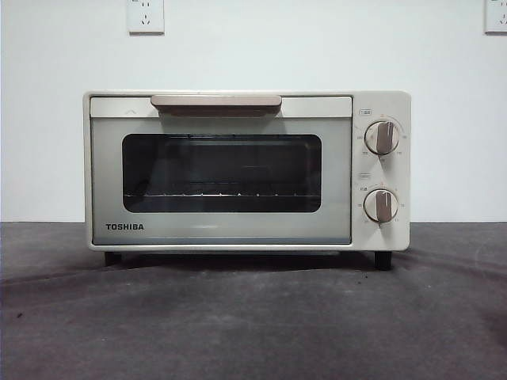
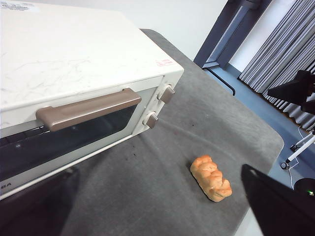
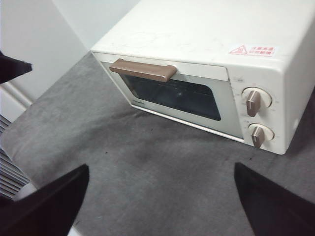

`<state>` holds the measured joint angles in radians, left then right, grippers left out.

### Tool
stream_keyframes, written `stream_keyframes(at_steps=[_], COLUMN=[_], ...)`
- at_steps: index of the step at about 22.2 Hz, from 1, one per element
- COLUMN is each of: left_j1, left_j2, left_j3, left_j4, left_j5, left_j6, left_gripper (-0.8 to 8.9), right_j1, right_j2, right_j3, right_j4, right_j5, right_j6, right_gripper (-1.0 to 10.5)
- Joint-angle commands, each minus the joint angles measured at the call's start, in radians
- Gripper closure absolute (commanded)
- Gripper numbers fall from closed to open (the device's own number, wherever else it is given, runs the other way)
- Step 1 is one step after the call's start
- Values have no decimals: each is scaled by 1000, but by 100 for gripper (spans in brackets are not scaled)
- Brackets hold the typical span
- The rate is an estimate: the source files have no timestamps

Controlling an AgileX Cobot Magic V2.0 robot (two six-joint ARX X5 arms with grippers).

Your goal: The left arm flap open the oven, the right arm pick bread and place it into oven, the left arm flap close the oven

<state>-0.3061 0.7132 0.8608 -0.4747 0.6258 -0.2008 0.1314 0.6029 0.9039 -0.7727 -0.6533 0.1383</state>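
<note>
Both grippers hang jaws apart, clear of everything. We see the cream-white boxy TOSHIBA oven (image 1: 245, 170) shut mid-table, golden lumpy bread loaf (image 2: 211, 178) on grey cloth off its knob side. We'd hook the left gripper (image 2: 162, 216) over the beige bar handle (image 2: 88, 109), pulling down-outward.

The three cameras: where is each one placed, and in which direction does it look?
Front view: low at table height, facing the closed oven door squarely; no robot part shows.
Left wrist view: above the oven's handle side, looking down at the bread; left gripper jaws apart.
Right wrist view: high before the oven; right gripper jaws apart.
All three share the oven.
</note>
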Motion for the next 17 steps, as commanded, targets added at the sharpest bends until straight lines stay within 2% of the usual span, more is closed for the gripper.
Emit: stream_keyframes(at_steps=[1, 3, 8, 11, 17], left_j1=[-4, -4, -4, -4, -4], left_j2=[6, 5, 5, 5, 5], left_j3=[16, 16, 16, 16, 16], left_j4=[10, 10, 32, 44, 45], left_j5=[-1, -1, -1, -1, -1], left_j6=[5, 5, 5, 5, 5], left_gripper=[250, 250, 251, 251, 251], right_j1=[9, 13, 30, 39, 69], right_j2=[8, 23, 124, 214, 369], right_j3=[14, 14, 10, 10, 5], right_j4=[0, -31, -212, -293, -306], right_j5=[5, 48, 254, 349, 413], right_j6=[45, 70, 100, 108, 118], right_gripper=[456, 456, 456, 456, 456])
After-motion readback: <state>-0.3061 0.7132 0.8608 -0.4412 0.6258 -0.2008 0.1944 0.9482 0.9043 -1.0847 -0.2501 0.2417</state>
